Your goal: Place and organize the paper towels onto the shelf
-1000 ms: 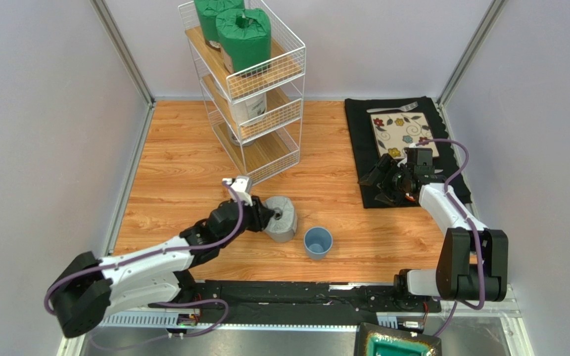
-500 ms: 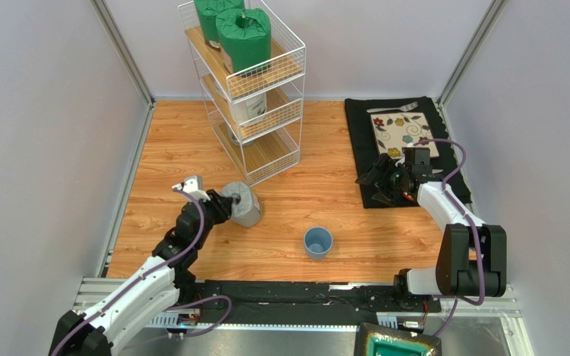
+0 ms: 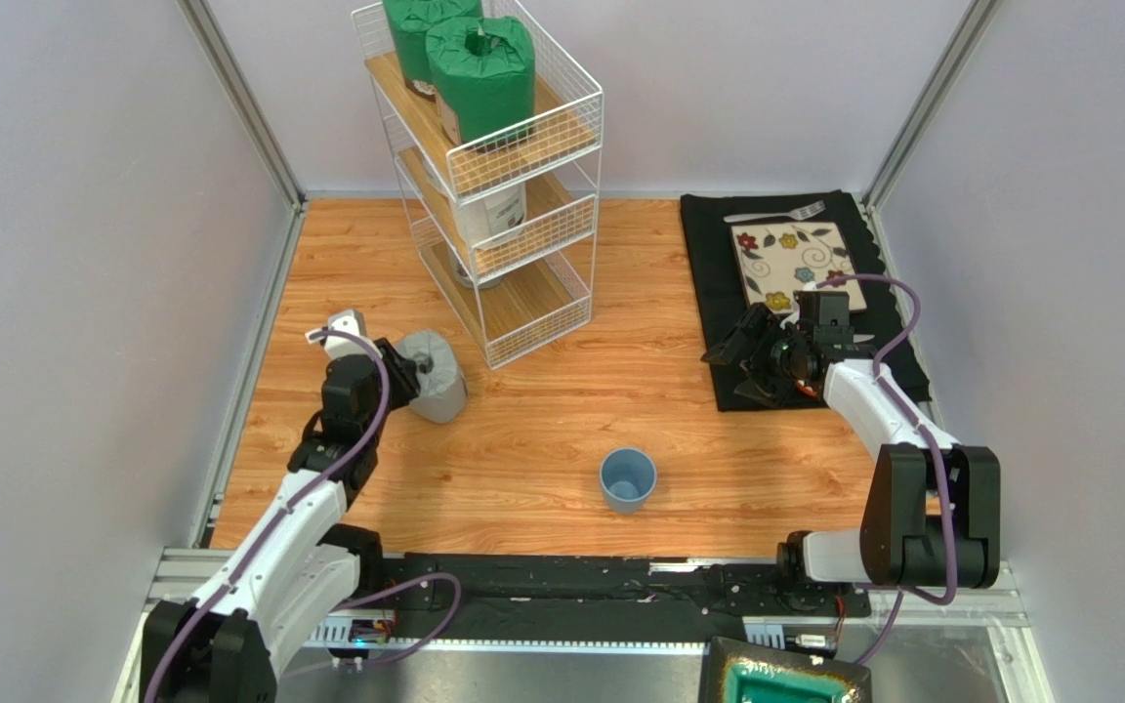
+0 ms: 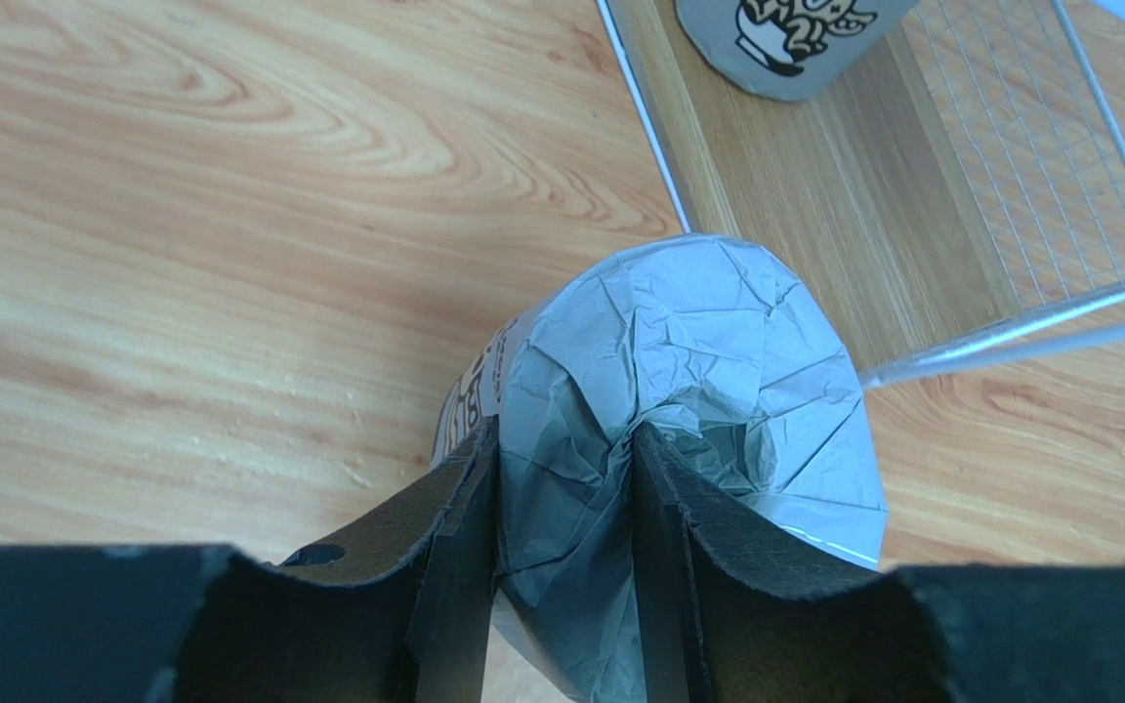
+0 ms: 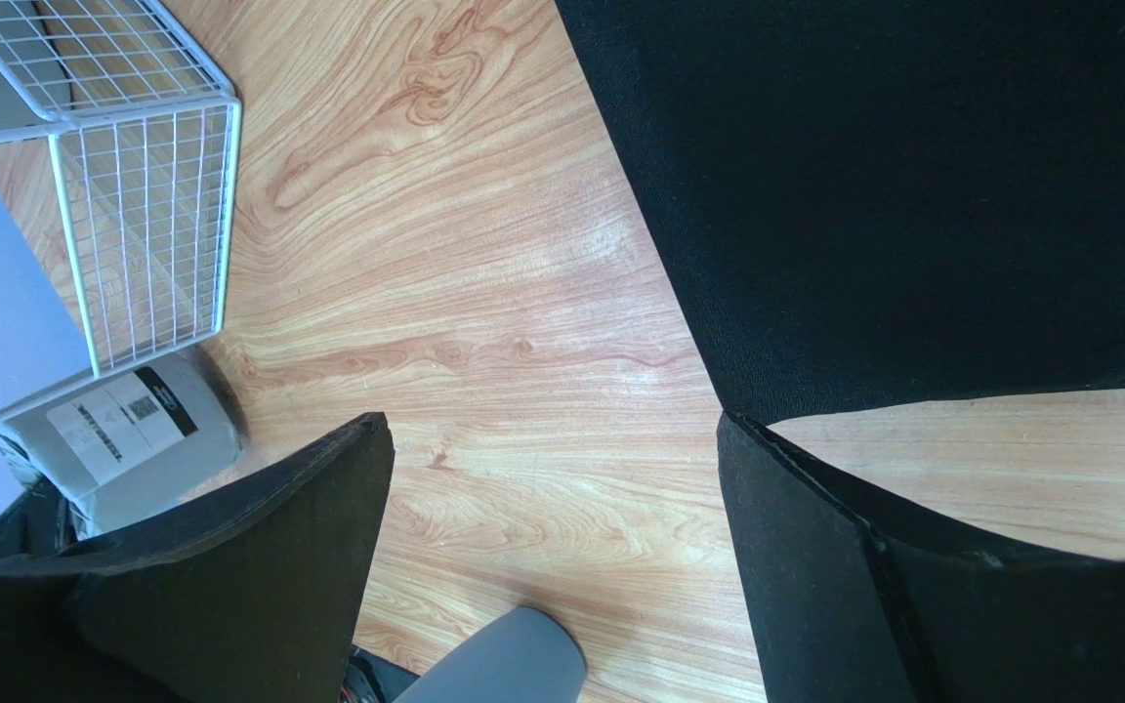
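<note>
Top external view: the left gripper [image 3: 407, 384] is clamped on a grey roll [image 3: 438, 375] at left centre of the frame, just beside the bottom tier of the shelf [image 3: 579, 117]. Left wrist view: both fingers [image 4: 454, 545] pinch the roll's gathered wrapper. Two green rolls [image 3: 481, 73] occupy the top tier at upper centre. The right gripper [image 3: 745, 366] is spread wide and holds nothing, positioned over the black mat [image 3: 708, 279] at right.

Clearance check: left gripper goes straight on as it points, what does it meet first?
Holding the grey roll, the left gripper likely meets the bottom wire rim of the shelf; depth unclear.
</note>
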